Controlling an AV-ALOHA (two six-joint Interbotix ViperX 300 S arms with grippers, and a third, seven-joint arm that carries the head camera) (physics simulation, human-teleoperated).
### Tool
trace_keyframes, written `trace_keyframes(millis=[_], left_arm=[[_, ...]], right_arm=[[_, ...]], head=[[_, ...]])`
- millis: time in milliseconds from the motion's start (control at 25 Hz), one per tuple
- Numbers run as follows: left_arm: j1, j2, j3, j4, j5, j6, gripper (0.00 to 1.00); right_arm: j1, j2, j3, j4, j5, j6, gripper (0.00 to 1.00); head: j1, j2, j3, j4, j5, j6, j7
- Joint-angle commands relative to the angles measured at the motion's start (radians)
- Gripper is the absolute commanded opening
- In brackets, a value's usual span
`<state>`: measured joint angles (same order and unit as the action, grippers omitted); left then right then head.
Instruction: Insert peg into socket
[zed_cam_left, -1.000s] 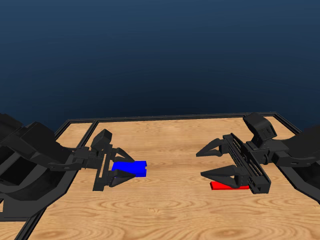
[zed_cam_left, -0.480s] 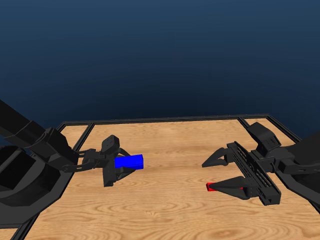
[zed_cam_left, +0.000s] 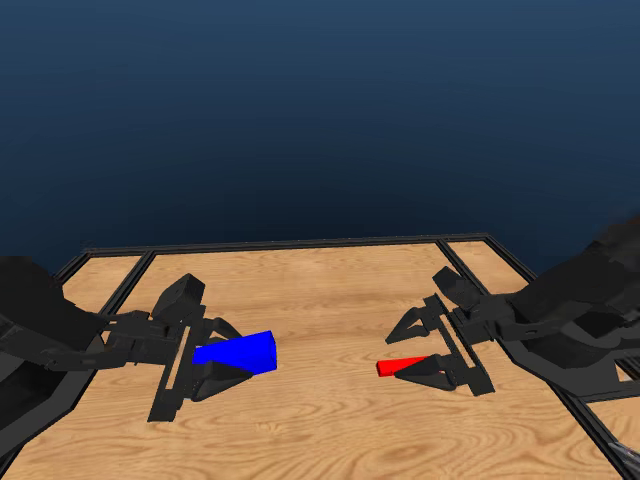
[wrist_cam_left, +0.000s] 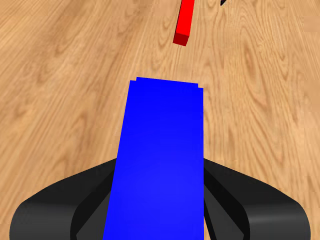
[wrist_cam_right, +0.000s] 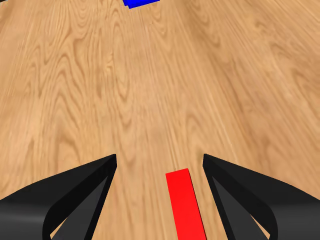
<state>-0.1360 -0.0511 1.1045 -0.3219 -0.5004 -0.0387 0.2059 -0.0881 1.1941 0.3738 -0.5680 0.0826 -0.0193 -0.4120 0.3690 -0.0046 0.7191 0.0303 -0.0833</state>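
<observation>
The blue socket (zed_cam_left: 240, 352) sits between the jaws of my left gripper (zed_cam_left: 228, 355), which is shut on it; its free end points toward the right arm. In the left wrist view the socket (wrist_cam_left: 160, 150) fills the space inside the left gripper (wrist_cam_left: 160, 167), both jaws pressing its sides. The red peg (zed_cam_left: 398, 366) lies on the table at the right. My right gripper (zed_cam_left: 402, 350) is open and straddles it. The right wrist view shows the peg (wrist_cam_right: 185, 205) within the right gripper (wrist_cam_right: 160, 159), with table showing on either side of it.
A black frame (zed_cam_left: 300, 243) runs along the far edge of the wooden table (zed_cam_left: 320, 300) and down both sides. Bare wood separates the two grippers. The peg's end (wrist_cam_left: 183, 22) shows past the socket in the left wrist view.
The head camera has shifted. The socket in my left gripper now shows at a tilt, its end toward the right arm. My right gripper has settled lower around the peg, still open.
</observation>
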Motion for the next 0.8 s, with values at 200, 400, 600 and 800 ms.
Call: trace_keyframes(millis=[200,400,600,800], left_arm=[[-0.099,-0.087,-0.132,-0.004,0.048,0.037,0.00],[-0.104,-0.105,-0.136,-0.014,0.044,0.048,0.00],[-0.113,-0.102,-0.142,-0.058,0.013,0.079,0.00],[-0.136,-0.102,-0.181,-0.070,0.045,0.094,0.00]], right_arm=[[0.091,0.111,0.079,0.087,-0.024,0.089,1.00],[0.140,0.190,0.085,0.140,-0.109,0.127,0.00],[0.133,0.128,0.037,0.202,-0.135,-0.014,0.00],[0.097,0.027,-0.051,0.227,-0.038,-0.183,0.00]], head=[[-0.081,-0.039,0.010,-0.026,0.003,-0.032,-0.041],[-0.107,-0.041,0.010,-0.034,0.009,-0.044,-0.031],[-0.107,-0.050,0.015,-0.032,0.019,-0.039,0.000],[-0.085,-0.069,0.028,-0.023,0.031,-0.026,0.032]])
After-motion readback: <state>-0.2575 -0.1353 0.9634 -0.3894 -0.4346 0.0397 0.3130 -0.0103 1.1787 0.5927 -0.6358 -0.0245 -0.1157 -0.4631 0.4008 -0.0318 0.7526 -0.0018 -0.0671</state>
